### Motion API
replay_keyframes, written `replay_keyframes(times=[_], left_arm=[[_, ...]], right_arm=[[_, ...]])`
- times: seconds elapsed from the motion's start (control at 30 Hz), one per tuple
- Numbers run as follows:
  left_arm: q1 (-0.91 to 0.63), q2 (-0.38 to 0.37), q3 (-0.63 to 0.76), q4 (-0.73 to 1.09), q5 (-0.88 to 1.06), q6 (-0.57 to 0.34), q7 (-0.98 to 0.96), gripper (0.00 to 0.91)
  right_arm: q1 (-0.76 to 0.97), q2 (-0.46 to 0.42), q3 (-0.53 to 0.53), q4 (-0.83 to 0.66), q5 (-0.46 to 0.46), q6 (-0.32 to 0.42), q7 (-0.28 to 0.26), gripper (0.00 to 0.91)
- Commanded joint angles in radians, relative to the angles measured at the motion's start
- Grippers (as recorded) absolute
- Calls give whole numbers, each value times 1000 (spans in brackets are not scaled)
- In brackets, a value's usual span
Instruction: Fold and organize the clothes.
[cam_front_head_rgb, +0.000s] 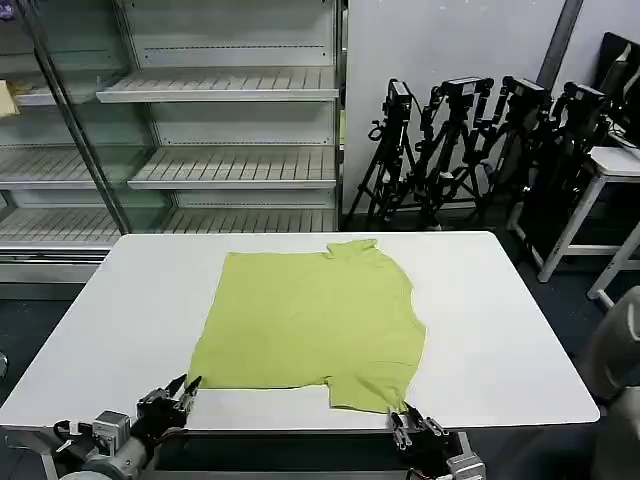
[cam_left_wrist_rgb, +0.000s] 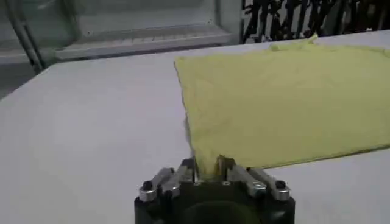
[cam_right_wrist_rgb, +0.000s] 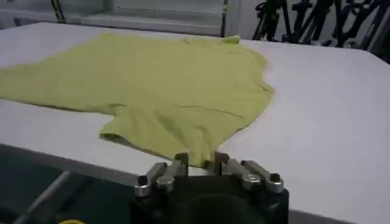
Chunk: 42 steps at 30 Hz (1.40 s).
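Note:
The clothes are one lime short-sleeved shirt (cam_front_head_rgb: 310, 320), spread flat on the white table (cam_front_head_rgb: 500, 330) with a short sleeve at the far edge. My left gripper (cam_front_head_rgb: 190, 386) is at the shirt's near left corner, shut on the fabric, which bunches up between its fingers (cam_left_wrist_rgb: 208, 167). At the near right corner, by the table's front edge, my right gripper (cam_front_head_rgb: 405, 415) is shut on the near sleeve of the shirt (cam_right_wrist_rgb: 164, 85), and cloth narrows into its jaws (cam_right_wrist_rgb: 198, 161). In the left wrist view the shirt (cam_left_wrist_rgb: 286, 103) lies smooth beyond the fingers.
Bare table surface lies left and right of the shirt. Empty metal shelves (cam_front_head_rgb: 230, 90) stand behind the table. Black tripods (cam_front_head_rgb: 470, 140) lean at the back right beside another white table (cam_front_head_rgb: 610, 165).

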Motion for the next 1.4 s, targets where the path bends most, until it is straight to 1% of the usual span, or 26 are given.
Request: replay_keyframes(times=[0.03, 0.27, 0.4, 0.5, 0.67, 0.93, 1.03, 1.2, 1.27, 1.4], left_arm=[[1, 0, 1, -1, 0, 2, 4, 10], [-13, -2, -4, -12, -4, 0, 6, 10], [-44, 5, -7, -27, -27, 1, 6, 10], [-80, 14, -2, -27, -43, 1, 6, 10], [-187, 20, 26, 48, -76, 0, 3, 10], [-352, 20, 70, 167, -131, 1, -1, 10], [-386, 20, 85, 202, -135, 1, 0, 10], [-442, 6, 104, 267, -129, 0, 2, 10], [-462, 0, 113, 299, -125, 0, 3, 10], [-500, -9, 124, 340, -123, 0, 3, 10]], right_arm=[[-1, 0, 1, -1, 8, -6, 1, 0], [15, 0, 2, 15, 19, -1, 0, 0], [53, -6, 14, 51, 37, 13, -1, 0], [95, -13, 23, 47, 45, 10, 1, 0], [229, 3, 30, -44, 58, 10, 0, 0], [447, 29, 11, -189, 82, 1, -10, 0], [498, 31, 10, -229, 78, 0, -26, 0], [565, 32, 8, -303, 64, 6, -71, 0], [582, 32, 4, -337, 41, 26, -98, 0], [600, 35, -3, -390, 24, 55, -126, 0]])
